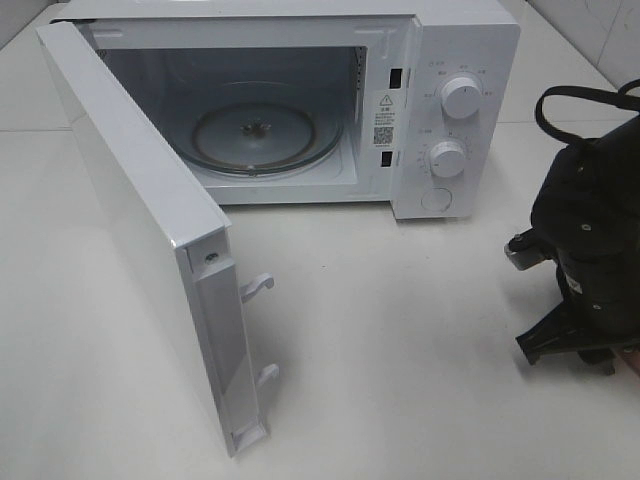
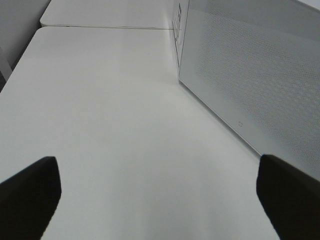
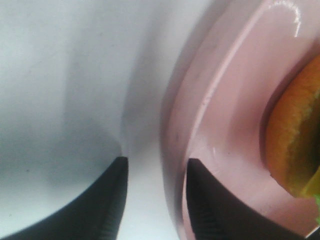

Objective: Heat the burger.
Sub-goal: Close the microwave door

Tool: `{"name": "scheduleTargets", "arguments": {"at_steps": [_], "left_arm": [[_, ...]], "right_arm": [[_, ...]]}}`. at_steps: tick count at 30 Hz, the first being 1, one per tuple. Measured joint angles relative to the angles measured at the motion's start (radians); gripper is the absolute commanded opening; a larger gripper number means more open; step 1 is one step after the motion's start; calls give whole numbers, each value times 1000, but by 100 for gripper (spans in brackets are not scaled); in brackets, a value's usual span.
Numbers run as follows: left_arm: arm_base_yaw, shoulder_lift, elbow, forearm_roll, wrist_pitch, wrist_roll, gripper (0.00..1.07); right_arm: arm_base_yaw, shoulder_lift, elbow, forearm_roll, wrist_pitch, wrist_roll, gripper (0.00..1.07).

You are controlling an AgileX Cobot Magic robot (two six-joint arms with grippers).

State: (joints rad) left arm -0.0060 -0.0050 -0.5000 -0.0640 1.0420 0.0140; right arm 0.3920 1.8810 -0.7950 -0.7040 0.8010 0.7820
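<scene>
The burger (image 3: 295, 140) shows only in the right wrist view, as a golden-brown bun edge with a bit of green lettuce, lying on a pink plate (image 3: 225, 100). My right gripper (image 3: 156, 200) stands open astride the plate's rim, one finger over the white table and the other over the plate's inner slope. White table shows in the gap between the fingers. In the exterior view the right arm (image 1: 585, 250) sits at the right edge, and the burger is out of frame there, with only a sliver of the plate showing. My left gripper (image 2: 160, 200) is wide open and holds nothing, low over the table.
The white microwave (image 1: 455, 40) stands at the back with its door (image 1: 130, 220) swung fully open toward the front left. Its glass turntable (image 1: 265, 130) is bare. Two knobs (image 1: 460, 95) sit on its right panel. The door's outer face (image 2: 250, 75) is close to the left gripper.
</scene>
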Motion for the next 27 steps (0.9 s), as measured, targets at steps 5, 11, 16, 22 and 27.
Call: {"name": "scheduleTargets", "arguments": {"at_steps": [5,11,16,22,27], "left_arm": [[0,0,0,0,0,0,100],[0,0,0,0,0,0,100],[0,0,0,0,0,0,100],[0,0,0,0,0,0,100],[0,0,0,0,0,0,100]], "right_arm": [[0,-100,1,33,-1,-53,55],[0,-280,-2,179,-42,-260,69],[0,-419,-2,378,-54,-483,86],[0,-564,-2,563,13,-655,86],[0,-676,-2,633,103,-695,82]]}}
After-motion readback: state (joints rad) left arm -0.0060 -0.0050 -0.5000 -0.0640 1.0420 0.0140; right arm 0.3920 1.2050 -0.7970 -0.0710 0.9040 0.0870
